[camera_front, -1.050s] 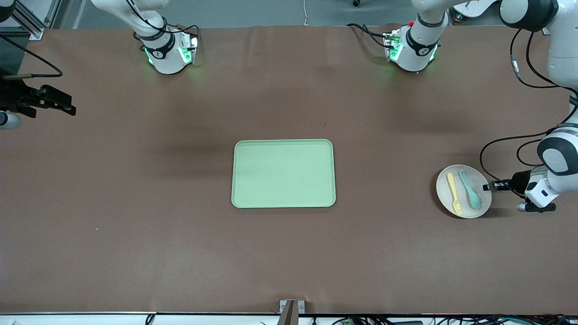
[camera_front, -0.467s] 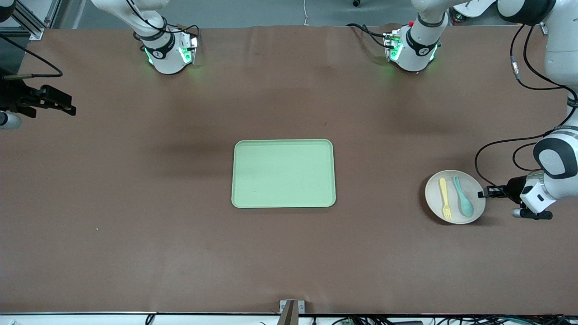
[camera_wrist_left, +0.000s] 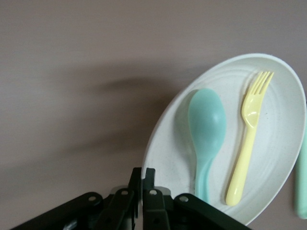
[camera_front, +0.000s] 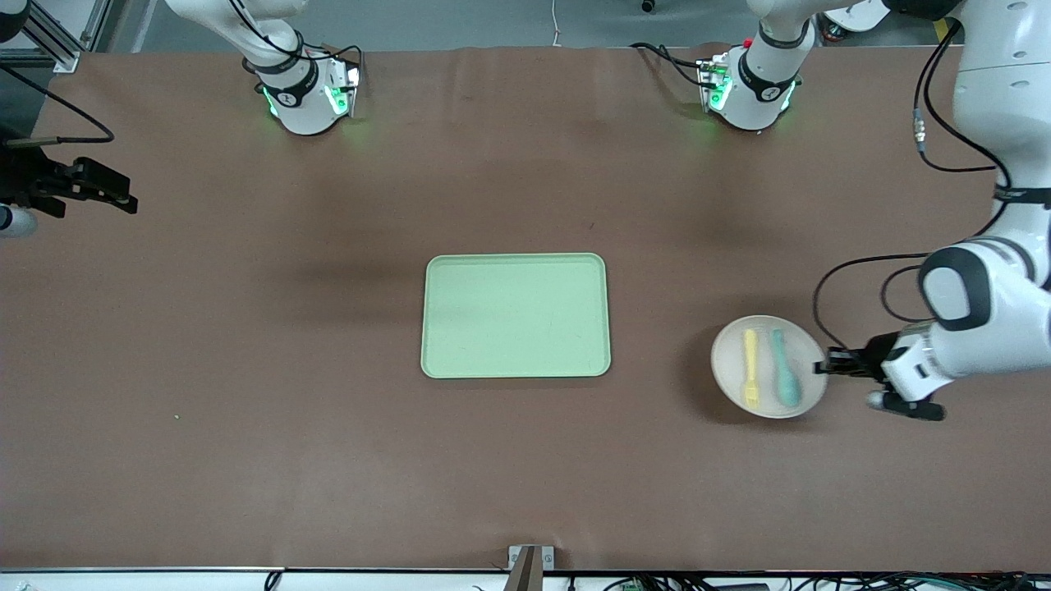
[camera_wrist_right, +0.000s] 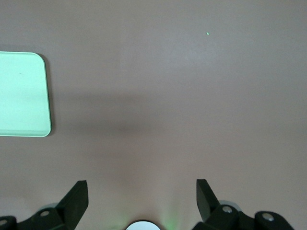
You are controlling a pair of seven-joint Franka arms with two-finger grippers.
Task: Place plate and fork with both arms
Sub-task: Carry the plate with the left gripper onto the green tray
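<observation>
The pale plate [camera_front: 768, 367] carries the yellow fork [camera_front: 750, 368] and a teal spoon [camera_front: 784, 369] side by side. My left gripper [camera_front: 823, 367] is shut on the plate's rim at the edge toward the left arm's end and holds it a little above the table, between the green tray [camera_front: 516, 315] and that end. In the left wrist view my left gripper [camera_wrist_left: 143, 172] pinches the rim of the plate [camera_wrist_left: 273, 158], with the fork [camera_wrist_left: 247, 143] beside the spoon [camera_wrist_left: 207, 129]. My right gripper [camera_front: 123, 197] is open and empty, waiting over the right arm's end of the table.
The rectangular light green tray lies at the table's middle with nothing on it; its corner shows in the right wrist view [camera_wrist_right: 21, 93]. Brown table surface lies between tray and plate. The right gripper [camera_wrist_right: 141, 191] has bare table under it.
My left gripper has carried the plate, with fork and spoon on it, toward the tray and slightly nearer the front camera. The right arm has not moved.
</observation>
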